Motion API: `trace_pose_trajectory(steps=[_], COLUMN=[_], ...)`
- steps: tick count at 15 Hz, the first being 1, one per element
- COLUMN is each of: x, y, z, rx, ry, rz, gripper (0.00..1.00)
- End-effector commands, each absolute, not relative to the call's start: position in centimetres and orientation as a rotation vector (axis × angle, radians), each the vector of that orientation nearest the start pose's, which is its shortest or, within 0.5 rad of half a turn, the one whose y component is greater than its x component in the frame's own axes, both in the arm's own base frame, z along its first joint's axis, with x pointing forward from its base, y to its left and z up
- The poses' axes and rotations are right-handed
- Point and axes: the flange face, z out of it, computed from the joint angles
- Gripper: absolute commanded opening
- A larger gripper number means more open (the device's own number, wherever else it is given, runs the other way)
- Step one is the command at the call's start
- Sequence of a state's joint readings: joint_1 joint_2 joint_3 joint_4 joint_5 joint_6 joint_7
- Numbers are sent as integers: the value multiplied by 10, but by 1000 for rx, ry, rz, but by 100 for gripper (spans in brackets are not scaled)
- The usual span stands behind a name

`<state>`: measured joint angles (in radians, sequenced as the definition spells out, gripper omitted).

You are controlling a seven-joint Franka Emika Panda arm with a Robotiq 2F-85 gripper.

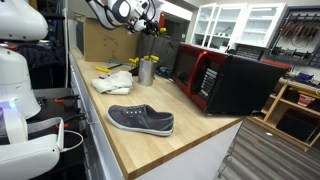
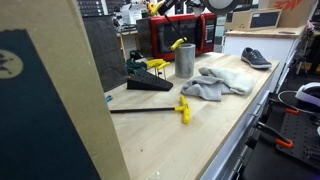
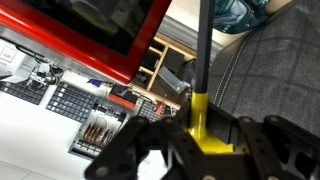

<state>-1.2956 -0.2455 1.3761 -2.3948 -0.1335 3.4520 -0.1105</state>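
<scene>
A wooden counter (image 1: 195, 125) holds several things. Nearest is a grey shoe (image 1: 140, 120). Behind it lies a crumpled pale cloth (image 1: 113, 83). Next comes a metal cup (image 1: 147, 70) with a yellow utensil (image 2: 178, 44) standing in it, and beside the cup sits a red-and-black microwave (image 1: 215, 80). In an exterior view, one black wedge (image 2: 150, 86) and one black rod with a yellow end (image 2: 183, 110) also lie flat on the counter, near the cloth. That makes two rod-shaped yellow-and-black tools besides those standing in the wedge: the one lying down and one up in the air.

One robot arm (image 1: 118, 10) reaches in at the far end, high above the counter. Its wrist is bent so that the single gripper (image 1: 150, 24) angles down toward the counter. In the wrist view, two dark fingers (image 3: 150, 150) are closed in on the yellow part of the held tool (image 3: 202, 115), one on each side. The tool's thin black shaft runs straight away from the gripper, toward the top of that picture, past the microwave's red edge.

The held tool is off the counter, clamped at its yellow end between the fingertips. In both exterior views it sits higher than the cup and close to it. The shoe is the thing farthest from it.
</scene>
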Motion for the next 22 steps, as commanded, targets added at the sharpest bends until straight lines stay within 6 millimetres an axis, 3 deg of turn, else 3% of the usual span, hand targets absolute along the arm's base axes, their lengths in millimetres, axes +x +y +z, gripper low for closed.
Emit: trace_pose_trajectory(steps=[1,7,15,22], x=[529,524,511,507], y=[95,95,89,87], z=[475,469,441,437], rx=[-2816,-2833,-2885,-2911], ry=[-753,-765,-770,-769], rz=[-1797,-1783,-1696,-1691], gripper=[5,5,5,5])
